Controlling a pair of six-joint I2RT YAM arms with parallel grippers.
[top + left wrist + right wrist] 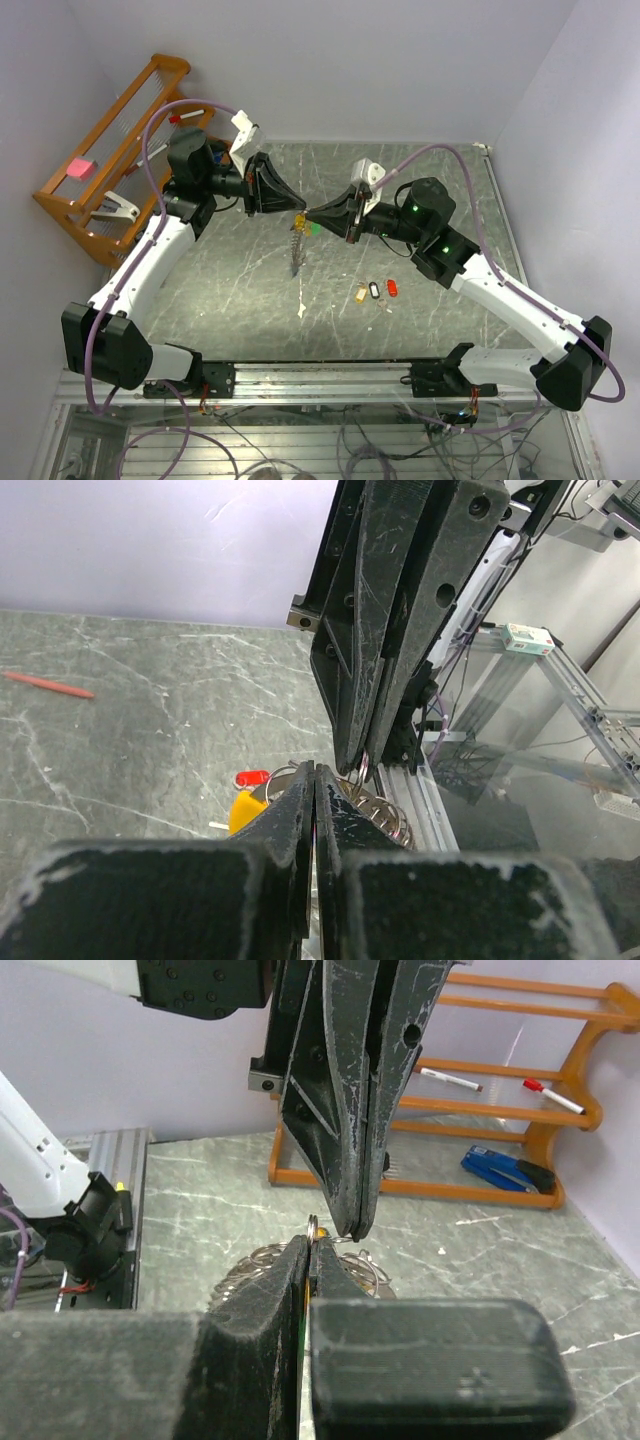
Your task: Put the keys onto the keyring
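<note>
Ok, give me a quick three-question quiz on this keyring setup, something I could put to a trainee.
1. How many key tags lie loose on the table?
2. True or false: the left gripper and the right gripper are both shut, with their tips meeting above the table.
3. Where is the blue stapler? A) on the wooden rack; B) on the table beside the key tags; C) in the right gripper.

Key: 1. Three: yellow, black-and-white and red. 2. True. 3. A.
</note>
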